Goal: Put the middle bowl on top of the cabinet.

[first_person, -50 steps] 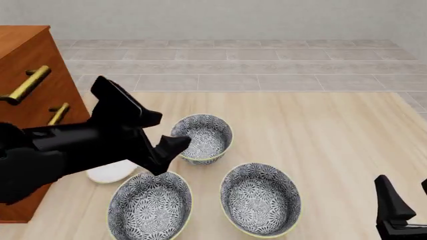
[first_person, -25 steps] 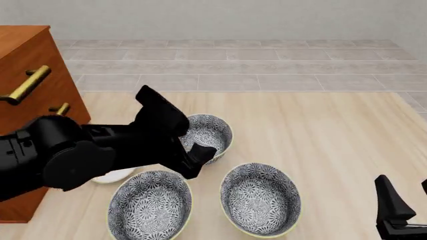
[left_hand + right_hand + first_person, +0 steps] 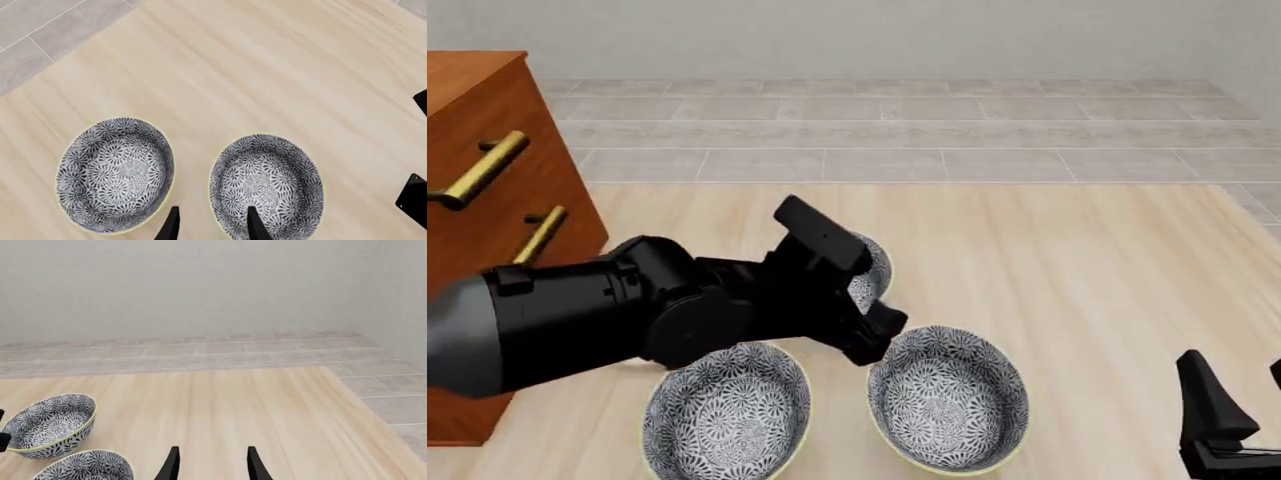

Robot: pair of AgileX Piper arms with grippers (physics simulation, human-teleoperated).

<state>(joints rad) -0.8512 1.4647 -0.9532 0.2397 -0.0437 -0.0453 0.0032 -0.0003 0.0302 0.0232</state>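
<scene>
Little of the task is done: the middle bowl (image 3: 950,400), taken here to be the near right one of the three patterned bowls, rests on the wooden table (image 3: 1094,270), well apart from the cabinet (image 3: 481,110) at the far left. Nothing can be seen on the part of the cabinet's top that is in view. The left gripper (image 3: 878,335) is still well above that bowl's far-left rim. In the left wrist view its fingers are parted, one over the rim and the other over the bare wood beside it, and nothing is gripped. The lowering, the closing, the lift, the carry across and the setting down are all judged to be left. The right gripper (image 3: 212,465) is kept at the near right edge, its fingers likewise apart and empty. The farthest bowl (image 3: 878,268) is half hidden by the arm, and the near left bowl (image 3: 727,420) is untouched. No brand, label or writing can be read anywhere.
</scene>
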